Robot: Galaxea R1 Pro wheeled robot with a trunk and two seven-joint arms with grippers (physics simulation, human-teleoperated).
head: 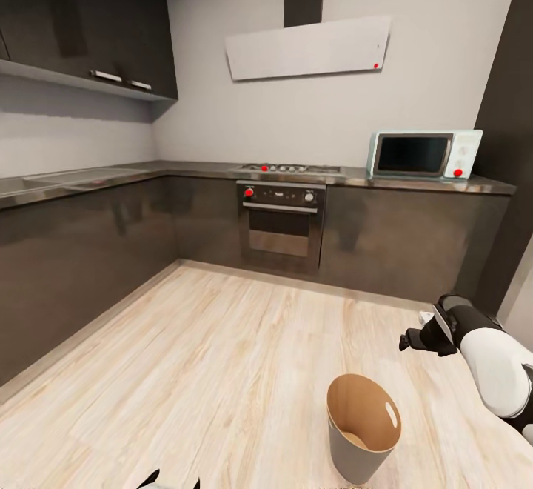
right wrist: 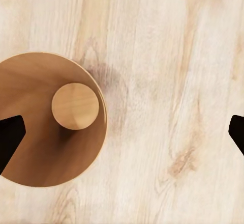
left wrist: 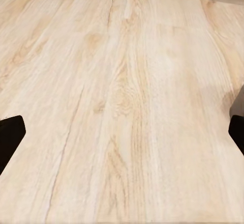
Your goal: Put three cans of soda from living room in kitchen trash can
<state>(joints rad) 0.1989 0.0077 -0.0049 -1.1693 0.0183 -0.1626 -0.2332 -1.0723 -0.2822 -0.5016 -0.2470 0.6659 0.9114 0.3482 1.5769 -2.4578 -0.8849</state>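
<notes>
The tash can [head: 361,430] stands on the pale wood kitchen floor, pale grey outside and brown inside. Seen from above in the right wrist view, the tash can [right wrist: 35,152] has a small round brown disc [right wrist: 75,106] at its bottom. My right gripper [head: 411,341] hangs above and to the right of it. That right gripper [right wrist: 122,135] is open, its dark fingertips [right wrist: 9,137] spread wide with nothing between them, one over the bin's rim. My left gripper [left wrist: 122,135] is open too, over bare floor. The can of soda is out of view.
Dark grey cabinets [head: 81,267] run along the left and back walls under a countertop [head: 414,181]. A built-in oven [head: 281,226] sits below a hob, and a light-blue microwave [head: 423,154] stands on the counter. A dark tall unit [head: 511,141] lines the right side.
</notes>
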